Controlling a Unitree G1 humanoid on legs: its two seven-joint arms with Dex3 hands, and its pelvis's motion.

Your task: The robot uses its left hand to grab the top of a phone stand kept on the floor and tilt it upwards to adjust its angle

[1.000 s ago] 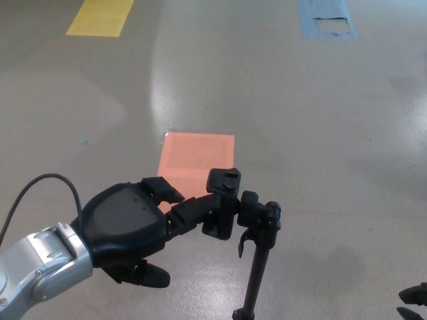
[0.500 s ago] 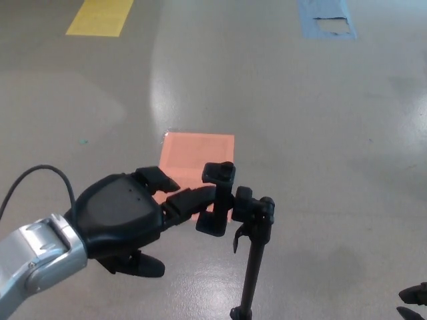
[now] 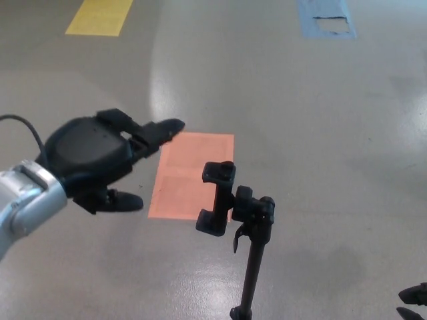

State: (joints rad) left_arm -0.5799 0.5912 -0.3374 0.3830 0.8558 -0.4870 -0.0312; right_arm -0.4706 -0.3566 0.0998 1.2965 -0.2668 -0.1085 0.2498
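The left hand (image 3: 90,160) has let go and drawn back left of the phone stand (image 3: 233,220), fingers spread, empty. The stand's clamp sits tilted up beside the orange floor patch (image 3: 193,160); adjustment looks finished.

Grey floor (image 3: 320,133) bears phone stand (image 3: 248,253); orange patch (image 3: 190,175)

phone stand (image 3: 230,220) on the floor (image 3: 320,133), left hand (image 3: 100,160) apart to its left
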